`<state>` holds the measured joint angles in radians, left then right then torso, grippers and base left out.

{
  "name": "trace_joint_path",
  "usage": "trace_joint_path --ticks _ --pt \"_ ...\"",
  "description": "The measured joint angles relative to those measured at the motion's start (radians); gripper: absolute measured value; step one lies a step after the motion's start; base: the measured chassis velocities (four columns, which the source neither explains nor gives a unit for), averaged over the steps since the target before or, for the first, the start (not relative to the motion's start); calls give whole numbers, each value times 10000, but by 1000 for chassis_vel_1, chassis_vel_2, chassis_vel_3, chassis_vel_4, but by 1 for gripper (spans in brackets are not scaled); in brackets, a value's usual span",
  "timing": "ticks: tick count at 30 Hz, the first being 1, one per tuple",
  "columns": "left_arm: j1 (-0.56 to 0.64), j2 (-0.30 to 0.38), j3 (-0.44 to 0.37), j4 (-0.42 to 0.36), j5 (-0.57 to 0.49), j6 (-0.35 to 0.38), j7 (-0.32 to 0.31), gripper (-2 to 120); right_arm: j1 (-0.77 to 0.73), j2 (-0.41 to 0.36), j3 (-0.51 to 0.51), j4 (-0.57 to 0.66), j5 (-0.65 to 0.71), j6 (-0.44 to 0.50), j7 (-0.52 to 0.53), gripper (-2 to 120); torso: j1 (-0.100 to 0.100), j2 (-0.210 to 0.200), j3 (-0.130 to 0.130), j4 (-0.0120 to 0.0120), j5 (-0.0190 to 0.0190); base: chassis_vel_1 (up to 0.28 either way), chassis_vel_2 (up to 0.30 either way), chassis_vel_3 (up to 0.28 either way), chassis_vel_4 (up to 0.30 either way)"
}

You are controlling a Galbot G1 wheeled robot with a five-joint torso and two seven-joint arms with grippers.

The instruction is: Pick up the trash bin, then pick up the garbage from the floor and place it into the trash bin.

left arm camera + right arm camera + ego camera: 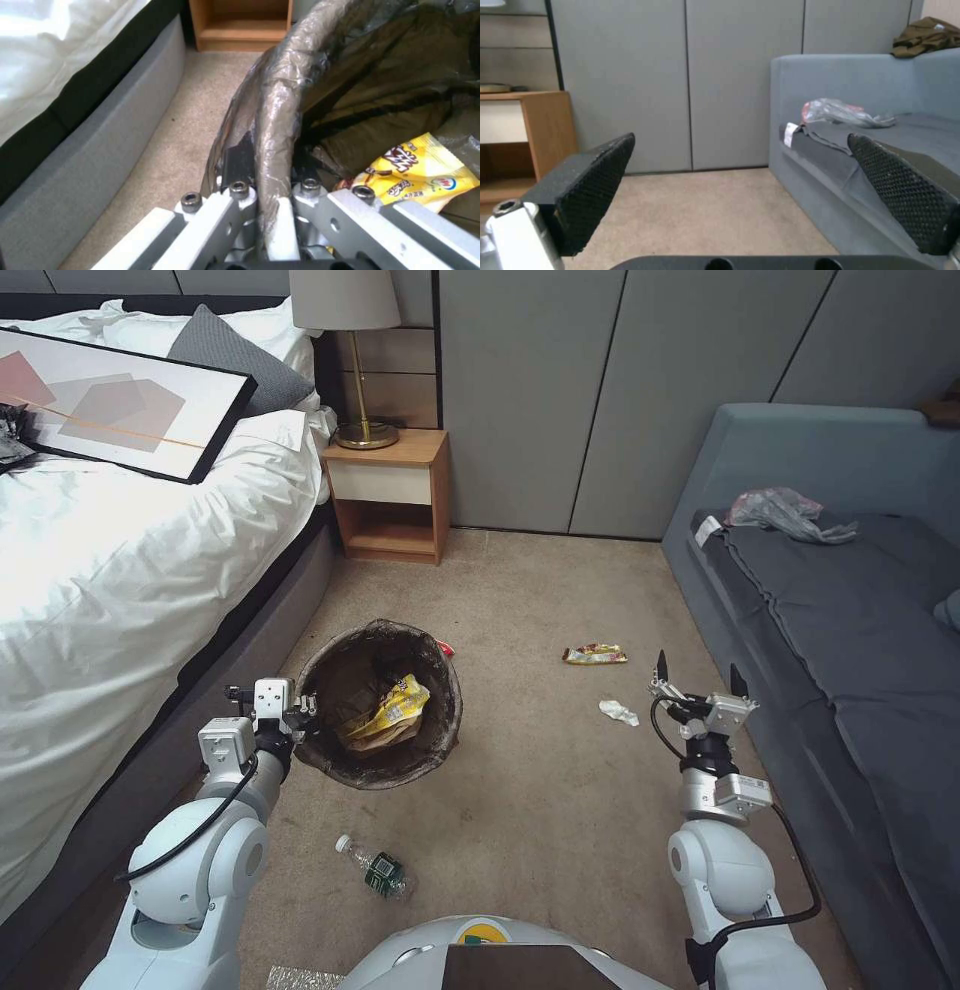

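Your left end effector (303,711) is clamped on the trash bin (380,702) rim, bin carried beside the bed (150,560).
Your right end effector (697,678) hangs released near the tissue (618,712), presumably ready for floor litter.

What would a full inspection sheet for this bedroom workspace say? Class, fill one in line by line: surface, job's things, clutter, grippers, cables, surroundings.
Surface: beige carpet.
Job's things: trash bin, dark-lined, holding a yellow wrapper; on the carpet lie a snack wrapper, white tissue, clear bottle and a red scrap beside the bin.
Clutter: framed picture on the bed; plastic bag on the sofa.
Grippers: left gripper shut on the bin's rim; right gripper open, in the air near the sofa.
Cables: black cables on both forearms.
Surroundings: bed, nightstand, lamp, sofa.
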<state>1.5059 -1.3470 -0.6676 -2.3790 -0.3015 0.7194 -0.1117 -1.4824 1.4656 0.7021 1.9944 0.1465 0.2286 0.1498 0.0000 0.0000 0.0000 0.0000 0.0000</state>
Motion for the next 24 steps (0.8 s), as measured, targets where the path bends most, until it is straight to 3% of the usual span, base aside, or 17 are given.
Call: trace_joint_path --ticks 14,24 --pt "15 -23 -129 24 -31 -38 24 0 172 -1 -118 -204 -86 -31 187 100 0 0 0 0 0 -3 3 4 -4" --pt "4 -68 -185 45 -25 -51 27 0 316 -25 -272 -355 -111 -30 210 100 1 -1 1 0 1 -128 125 126 -128"
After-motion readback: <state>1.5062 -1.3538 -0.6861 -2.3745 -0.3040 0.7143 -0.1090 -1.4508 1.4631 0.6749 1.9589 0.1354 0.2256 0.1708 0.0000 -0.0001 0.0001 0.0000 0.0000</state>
